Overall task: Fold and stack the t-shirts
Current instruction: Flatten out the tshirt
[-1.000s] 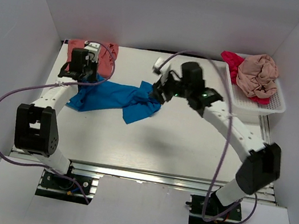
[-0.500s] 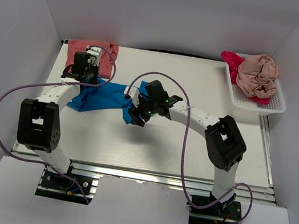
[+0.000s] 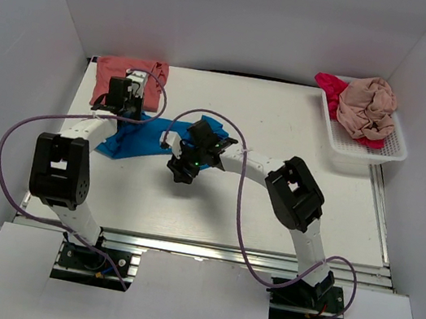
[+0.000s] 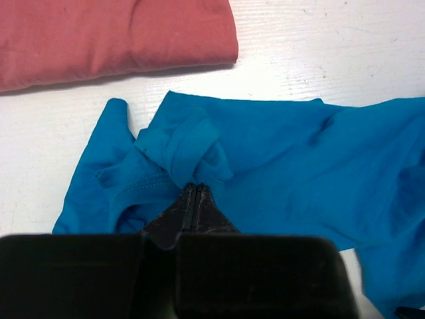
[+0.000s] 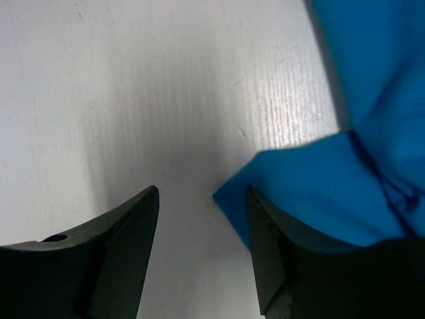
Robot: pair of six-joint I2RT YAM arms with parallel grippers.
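The left gripper point(image 4: 197, 193) pinched a bunched fold of soft blue shirt point(image 4: 299, 159); the right gripper point(image 5: 202, 199) gaped beside its pointed corner.

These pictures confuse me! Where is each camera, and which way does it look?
Top: above and behind the robot, looking down on the table and basket; left arm and right arm show.
Left wrist: on the left arm, facing the left fingers shut on the blue shirt; coral shirt beyond.
Right wrist: on the right arm, looking down past the open right fingers at the table.
All see the blue shirt.
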